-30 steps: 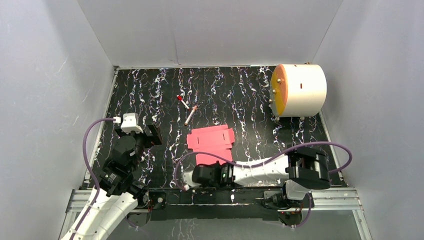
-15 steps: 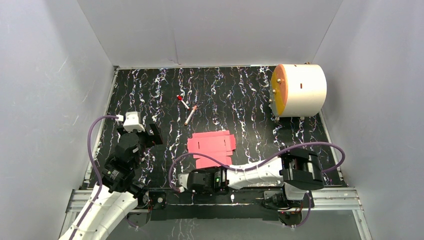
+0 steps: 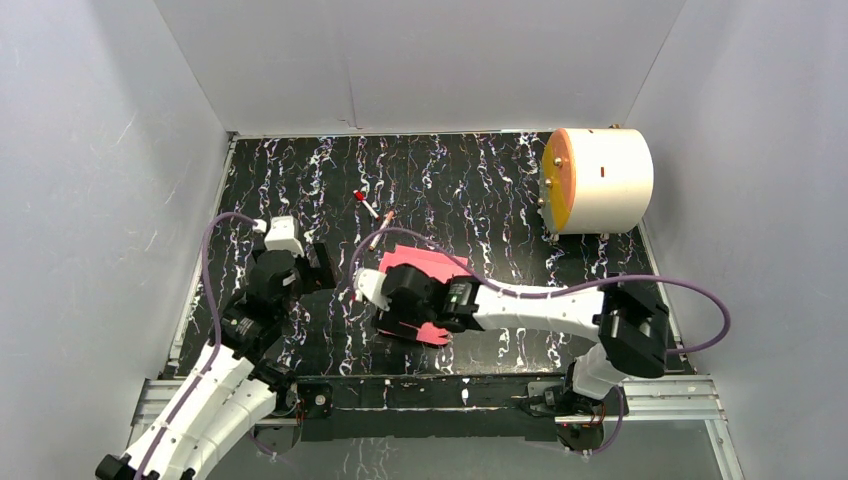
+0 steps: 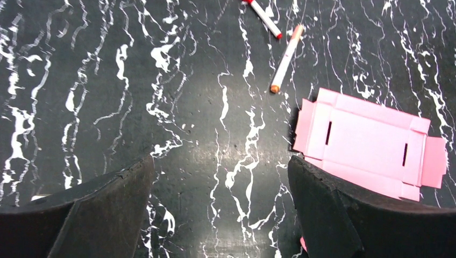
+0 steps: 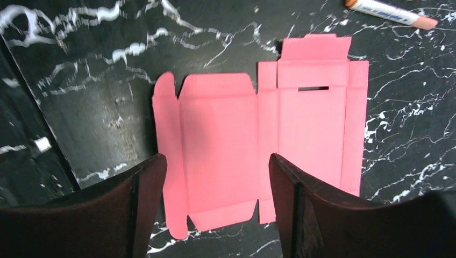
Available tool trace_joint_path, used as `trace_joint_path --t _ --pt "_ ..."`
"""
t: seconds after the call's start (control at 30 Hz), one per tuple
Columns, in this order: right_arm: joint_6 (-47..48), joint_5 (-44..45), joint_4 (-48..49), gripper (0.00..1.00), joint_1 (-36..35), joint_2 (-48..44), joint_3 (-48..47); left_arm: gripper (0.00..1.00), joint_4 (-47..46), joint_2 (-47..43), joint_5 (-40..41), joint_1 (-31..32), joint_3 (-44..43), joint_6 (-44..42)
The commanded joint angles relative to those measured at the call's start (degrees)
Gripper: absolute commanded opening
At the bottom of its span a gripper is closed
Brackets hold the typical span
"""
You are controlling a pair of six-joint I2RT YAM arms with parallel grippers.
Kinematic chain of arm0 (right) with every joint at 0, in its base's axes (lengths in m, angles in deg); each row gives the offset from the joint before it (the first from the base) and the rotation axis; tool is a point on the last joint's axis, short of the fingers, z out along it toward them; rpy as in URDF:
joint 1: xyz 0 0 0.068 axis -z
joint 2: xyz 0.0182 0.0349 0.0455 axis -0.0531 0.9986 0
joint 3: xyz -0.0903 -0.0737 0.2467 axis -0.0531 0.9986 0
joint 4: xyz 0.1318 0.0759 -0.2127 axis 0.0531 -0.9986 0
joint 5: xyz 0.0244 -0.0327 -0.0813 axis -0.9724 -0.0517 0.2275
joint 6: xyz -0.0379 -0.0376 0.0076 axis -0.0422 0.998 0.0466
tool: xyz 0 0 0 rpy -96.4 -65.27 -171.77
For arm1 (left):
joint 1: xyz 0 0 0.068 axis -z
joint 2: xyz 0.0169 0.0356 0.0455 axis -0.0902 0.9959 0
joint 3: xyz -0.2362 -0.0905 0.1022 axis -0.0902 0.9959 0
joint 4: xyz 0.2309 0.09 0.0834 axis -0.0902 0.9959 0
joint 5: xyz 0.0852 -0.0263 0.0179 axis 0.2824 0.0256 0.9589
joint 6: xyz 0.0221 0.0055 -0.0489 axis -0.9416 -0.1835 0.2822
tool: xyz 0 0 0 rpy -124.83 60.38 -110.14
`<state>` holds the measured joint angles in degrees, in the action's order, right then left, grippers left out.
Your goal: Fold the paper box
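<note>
right gripper (image 5: 216, 161): jaws spread wide, nothing held between them; poised over the paper box (image 5: 258, 145), contact with it impossible to tell.
right fingers (image 5: 134, 209): dark, one at each lower side of the wrist view, tips overlapping the sheet's edges there.
paper box: flat and unfolded, lying on the table (image 5: 408, 107) directly beneath the right gripper; broad panel with rounded corner tabs framed between the fingers, slotted panel and its small end flap just past the tip of the finger at the right of that view.
paper box from above (image 3: 425, 262): largely covered by the right wrist, pink showing on its far side and again on its near side.
left gripper (image 4: 219, 166): jaws wide apart, empty, above bare table.
paper box from the left wrist (image 4: 365, 142): ahead of the left gripper and off to one side, its near edge just beyond one fingertip (image 4: 312, 177); two slits showing, end flaps flat.
pens (image 4: 285, 59): two thin ones, one red-capped (image 4: 266, 16), ahead of the left gripper and farther out than the sheet; one of them (image 5: 390, 12) beyond the sheet's far corner from the right gripper.
white cylinder (image 3: 600, 180): orange face, lying on its side, well apart from both grippers, at the table's far corner on the right arm's side.
table surface: black with white veining.
</note>
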<state>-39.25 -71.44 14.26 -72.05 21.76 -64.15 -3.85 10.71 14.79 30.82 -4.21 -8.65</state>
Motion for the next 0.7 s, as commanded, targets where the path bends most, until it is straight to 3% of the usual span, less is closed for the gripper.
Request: trace_joint_path --t 0.0,0.33,0.67 --pt "-6.52 -9.33 6.48 0.80 5.22 -5.28 -0.11 0.92 0.01 2.62 -5.87 -0.78 -2.52 2.73" --pt "-24.53 -7.29 14.83 0.83 18.22 -14.19 11.61 0.92 -3.73 16.95 -17.22 -1.91 -5.26 7.11" --pt "-38.26 -11.59 21.71 0.81 33.36 -20.74 24.34 0.87 -4.89 41.68 -36.91 -5.67 -15.41 5.61"
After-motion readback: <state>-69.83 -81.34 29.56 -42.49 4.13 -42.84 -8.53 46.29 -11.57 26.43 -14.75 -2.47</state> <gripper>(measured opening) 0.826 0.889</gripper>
